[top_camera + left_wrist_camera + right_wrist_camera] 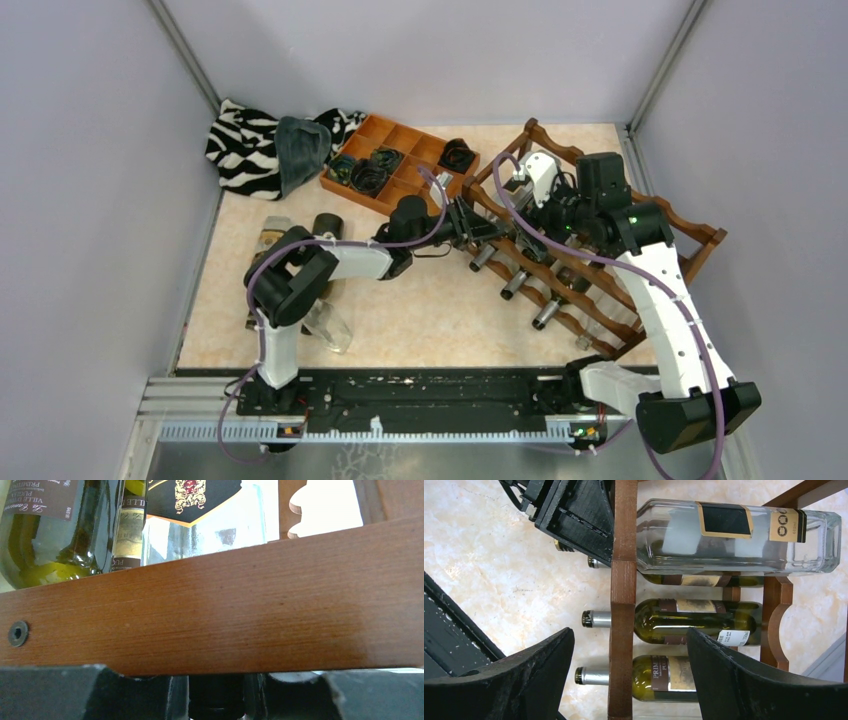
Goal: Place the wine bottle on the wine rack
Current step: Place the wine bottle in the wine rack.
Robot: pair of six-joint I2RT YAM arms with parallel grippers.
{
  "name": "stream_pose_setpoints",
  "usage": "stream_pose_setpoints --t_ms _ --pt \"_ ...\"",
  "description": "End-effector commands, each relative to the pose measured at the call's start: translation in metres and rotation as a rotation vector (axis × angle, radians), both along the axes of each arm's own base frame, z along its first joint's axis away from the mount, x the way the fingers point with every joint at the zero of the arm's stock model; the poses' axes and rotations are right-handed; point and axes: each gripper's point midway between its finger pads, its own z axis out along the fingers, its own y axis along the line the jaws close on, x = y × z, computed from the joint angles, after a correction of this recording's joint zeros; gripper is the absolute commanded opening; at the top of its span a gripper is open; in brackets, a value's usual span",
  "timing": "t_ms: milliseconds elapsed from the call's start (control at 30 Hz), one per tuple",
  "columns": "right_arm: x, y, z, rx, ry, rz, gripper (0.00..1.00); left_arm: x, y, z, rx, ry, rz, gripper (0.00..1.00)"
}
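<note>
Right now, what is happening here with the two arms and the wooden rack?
Both arms are at the wine rack. The left gripper is at the rack's front rail, its fingers either side of a dark bottle top; whether it grips is unclear. The right gripper hangs open above, holding nothing. A clear bottle lies on the top tier, green bottles lie below.

Left wrist view: a wine rack rail swallows mid-frame, covering the necks of the racked bottles, whose labels are chopped by the top edge. At the bottom edge the wine bottle shows only a dark stub between the cropped fingers of the left gripper; contact, can't tell. In the right wrist view, upper left, its neck vanishes behind that gripper
</note>
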Motion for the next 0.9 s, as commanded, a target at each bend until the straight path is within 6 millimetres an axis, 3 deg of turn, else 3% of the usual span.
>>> stream_pose_setpoints --t_ms 0,300,867 --pt "0.006 0.003 0.017 0.034 -0.063 0.002 0.81 0.019 -0.007 0.069 -0.165 -0.177 0.052 0.0" --pt "0.007 0.003 0.016 0.037 -0.066 0.001 0.81 0.023 -0.012 0.065 -0.137 -0.149 0.069 0.05" --pt "0.007 0.003 0.016 0.041 -0.067 -0.001 0.82 0.022 -0.017 0.068 -0.101 -0.14 0.057 0.44"
